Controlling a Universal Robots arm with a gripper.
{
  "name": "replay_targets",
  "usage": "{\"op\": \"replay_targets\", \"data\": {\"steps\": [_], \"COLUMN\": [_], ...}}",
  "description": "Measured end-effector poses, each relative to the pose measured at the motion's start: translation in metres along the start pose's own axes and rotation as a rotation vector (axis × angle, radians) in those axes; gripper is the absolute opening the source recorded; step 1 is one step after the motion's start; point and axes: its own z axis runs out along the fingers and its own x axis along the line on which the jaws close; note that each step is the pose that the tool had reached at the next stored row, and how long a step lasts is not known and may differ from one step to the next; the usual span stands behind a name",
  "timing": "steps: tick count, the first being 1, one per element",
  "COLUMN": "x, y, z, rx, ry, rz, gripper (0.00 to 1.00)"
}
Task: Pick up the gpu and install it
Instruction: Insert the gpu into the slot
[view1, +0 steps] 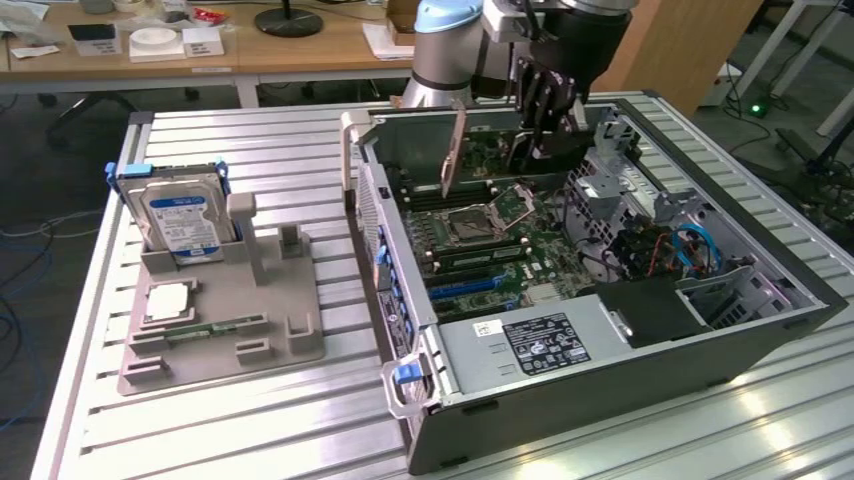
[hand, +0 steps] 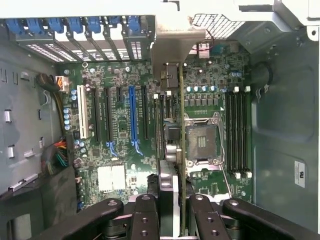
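Above the open computer case (view1: 747, 335), over the motherboard (hand: 120, 125), my gripper (hand: 175, 205) pinches the gpu (hand: 173, 142) by the end opposite its bracket (hand: 177, 37) (light and stiff, I'd judge, yet fragile, so I'd grip board edges, never components).

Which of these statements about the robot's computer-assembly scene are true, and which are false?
1. The gripper has its jaws closed on the gpu, holding it over the motherboard. True.
2. The hard drive lies inside the computer case. False: it stands upright in the grey holder on the table.
3. The computer case is open, with its motherboard showing. True.
4. The grey holder stands at the exterior view's right of the computer case. False: it stands at the exterior view's left of it.
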Motion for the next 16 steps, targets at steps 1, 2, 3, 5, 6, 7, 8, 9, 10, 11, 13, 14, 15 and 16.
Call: {"op": "replay_targets", "data": {"steps": [1,2,3,5,6,7,8,9,10,11,13,14,15,16], "x": [0.000,0.000,0.000,0.000,0.001,0.001,0.001,0.001,0.001,0.001,0.003,0.004,0.004,0.004], "y": [0.0000,0.0000,-0.0001,-0.0001,-0.0001,-0.0001,-0.0001,-0.0001,-0.0001,-0.0002,-0.0004,-0.0003,-0.0003,-0.0003], "z": [0.0008,0.0017,0.0028,0.0042,0.0049,0.0054,0.0056,0.0061,0.0066,0.0075,0.0099,0.0117,0.0134,0.0149], "rx": [0.0000,-0.0001,0.0000,-0.0001,-0.0002,-0.0001,-0.0003,-0.0002,-0.0001,-0.0002,-0.0002,-0.0002,-0.0002,-0.0002], "ry": [0.0003,0.0010,0.0009,0.0011,0.0010,0.0010,0.0012,0.0011,0.0009,0.0009,0.0009,0.0010,0.0010,0.0009], "rz": [0.000,0.000,0.000,0.000,0.000,0.000,0.000,0.000,0.000,0.000,0.000,0.000,0.000,0.000], "gripper": [0.28,0.28,0.28,0.28,0.28,0.28,0.28,0.28,0.28,0.28,0.28,0.28,0.28,0.28]}}
